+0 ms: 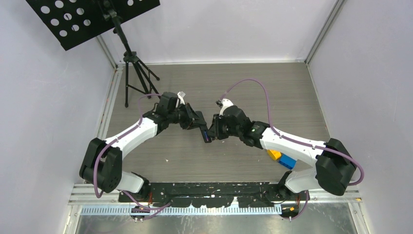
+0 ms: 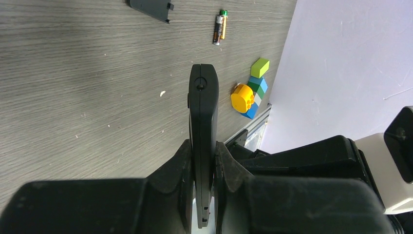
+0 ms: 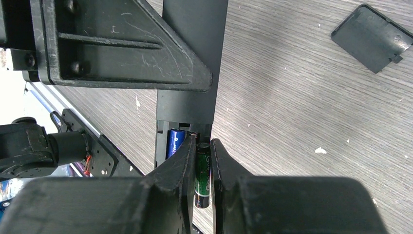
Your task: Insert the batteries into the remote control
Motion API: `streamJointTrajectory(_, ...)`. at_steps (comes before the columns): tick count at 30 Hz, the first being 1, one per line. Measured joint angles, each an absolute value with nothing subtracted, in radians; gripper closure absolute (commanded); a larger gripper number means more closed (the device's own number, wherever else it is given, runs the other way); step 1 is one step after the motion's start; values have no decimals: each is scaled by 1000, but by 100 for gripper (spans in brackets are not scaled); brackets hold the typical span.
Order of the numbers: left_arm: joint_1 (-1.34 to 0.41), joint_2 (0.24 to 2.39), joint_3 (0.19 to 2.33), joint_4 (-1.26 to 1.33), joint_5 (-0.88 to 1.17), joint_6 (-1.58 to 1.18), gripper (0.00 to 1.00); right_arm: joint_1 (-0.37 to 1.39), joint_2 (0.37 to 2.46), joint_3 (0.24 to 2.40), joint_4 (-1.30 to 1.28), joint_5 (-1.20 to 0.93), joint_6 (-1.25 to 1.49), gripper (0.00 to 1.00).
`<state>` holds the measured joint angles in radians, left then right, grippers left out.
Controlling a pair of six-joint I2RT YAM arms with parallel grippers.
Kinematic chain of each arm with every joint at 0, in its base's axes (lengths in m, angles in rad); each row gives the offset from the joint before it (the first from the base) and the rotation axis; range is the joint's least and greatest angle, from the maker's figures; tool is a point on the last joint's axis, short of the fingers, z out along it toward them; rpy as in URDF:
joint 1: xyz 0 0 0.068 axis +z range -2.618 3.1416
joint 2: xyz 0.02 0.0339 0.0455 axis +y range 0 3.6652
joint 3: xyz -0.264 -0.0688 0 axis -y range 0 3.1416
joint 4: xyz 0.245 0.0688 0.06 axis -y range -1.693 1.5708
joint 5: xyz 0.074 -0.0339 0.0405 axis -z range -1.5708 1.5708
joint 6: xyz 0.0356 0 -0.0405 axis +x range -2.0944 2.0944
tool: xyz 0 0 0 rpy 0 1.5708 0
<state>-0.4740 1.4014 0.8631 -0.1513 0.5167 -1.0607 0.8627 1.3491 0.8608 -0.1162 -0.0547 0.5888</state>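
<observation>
**Second cell going into the remote's bay**

Near: R arm's right gripper (image 3: 202,148) is clenched on a dark green battery (image 3: 202,181), pads on its flanks and the cell running lengthwise betw. them. The cell's top end sits at the mouth of the open bay, next to a small spring contact. A blue battery (image 3: 175,141) already lies in the neighbouring slot.

The left gripper (image 2: 203,146) is clamped on the remote control (image 2: 203,105), holding it edge-on above the table (image 2: 73,73). The bay end faces the R arm.

Step in hand, as I read it: seating cell no. 2. The next move prob. needs the green cell lined up w/ the empty slot, pushed end-first against the spring, then the free end tipped down flat. Whether polarity is right can't be told from here. L arm should keep the remote steady as a brace.

Materials: the remote is a slim, matte black plastic slab w/ rounded ends. The cells are small glossy cylinders w/ printed wrap. The fingers are black, scuffed, wedge-shaped.

Farther out on the grey wood-grain top, specked w/ white crumbs:
- battery cover (image 3: 372,36), a flat black plastic plate w/ a small latch tab, lying loose
- a spare gold-and-black battery (image 2: 220,28)
- toy blocks (image 2: 251,92) by the wall, chunky and bright (yellow, blue, green)
</observation>
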Motion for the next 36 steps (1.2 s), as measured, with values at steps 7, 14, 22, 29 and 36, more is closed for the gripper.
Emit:
streamJointTrajectory(7,-474,1405,867,-159,516,-1048,100,863,1346,861,-127,-45,595,96)
streamJointTrajectory(14,-479,1405,867,-123,536,-1076,100,863,1272,861,-204,-28,600,95)
streamJointTrajectory(22,-479,1388,840,15,570,-1139,100,863,1157,911,-284,22,625,91)
streamJointTrajectory(29,-479,1365,798,144,597,-1197,100,863,1128,960,-301,41,630,87)
streamJointTrajectory(36,-479,1363,787,243,622,-1260,100,863,1140,982,-332,40,604,84)
